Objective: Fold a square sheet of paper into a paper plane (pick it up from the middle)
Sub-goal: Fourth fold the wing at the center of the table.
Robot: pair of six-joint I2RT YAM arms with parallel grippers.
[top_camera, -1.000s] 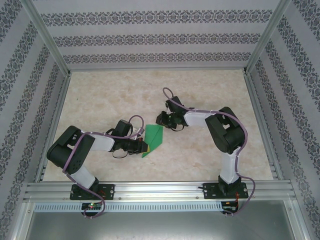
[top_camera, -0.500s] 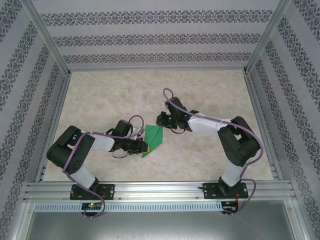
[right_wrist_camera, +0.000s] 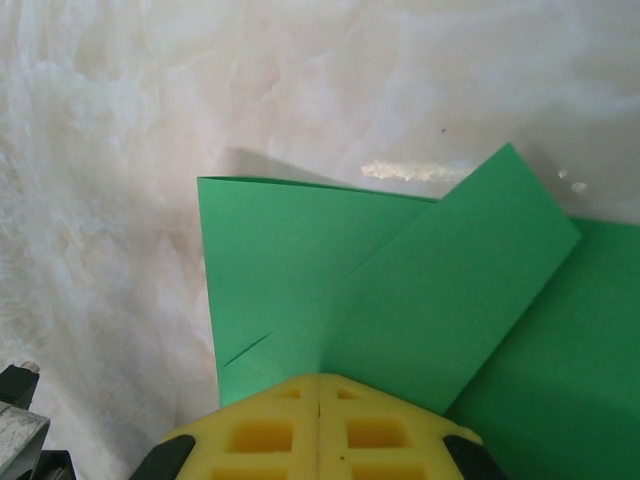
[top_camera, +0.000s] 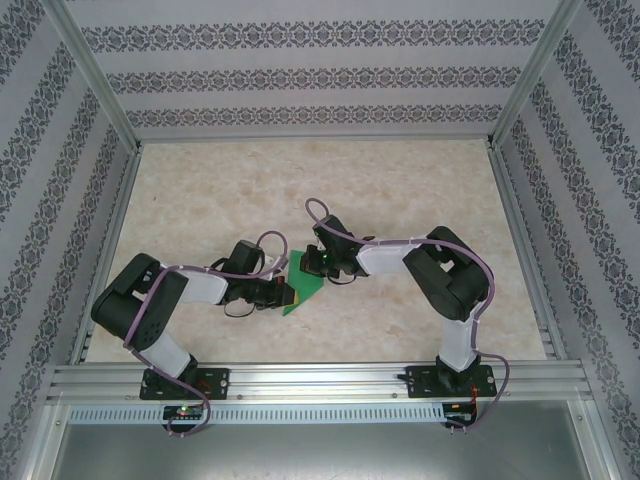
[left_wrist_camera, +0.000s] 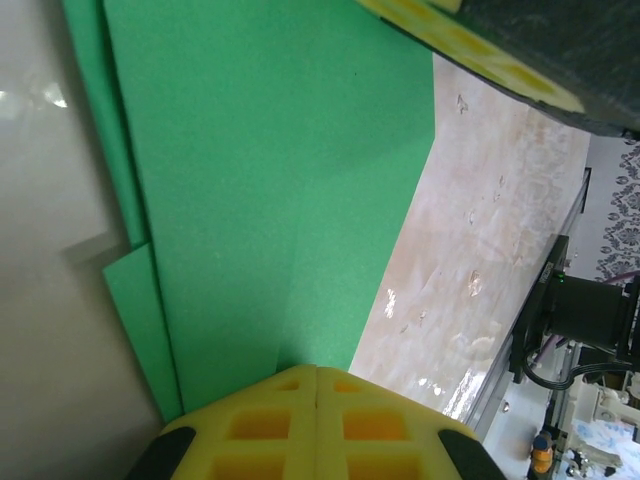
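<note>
The green sheet of paper point(top_camera: 306, 282) lies partly folded on the table between the arms, with a diagonal flap laid across it point(right_wrist_camera: 400, 280) and layered edges point(left_wrist_camera: 270, 180). My left gripper point(top_camera: 291, 294) is shut, and its yellow tips point(left_wrist_camera: 316, 370) rest on the sheet's near left edge. My right gripper point(top_camera: 314, 263) is shut too; its tips point(right_wrist_camera: 319, 378) press down on the folded upper part beside the flap's crease. One of its yellow fingers point(left_wrist_camera: 470, 45) shows at the top of the left wrist view.
The marbled tabletop point(top_camera: 400, 180) is ringed by patterned walls and aluminium rails point(top_camera: 320, 378). A black arm base point(left_wrist_camera: 580, 310) stands by the rail to the right of the paper.
The right arm has swung left and its gripper has closed on the paper's upper part. The left gripper and the paper have stayed put.
</note>
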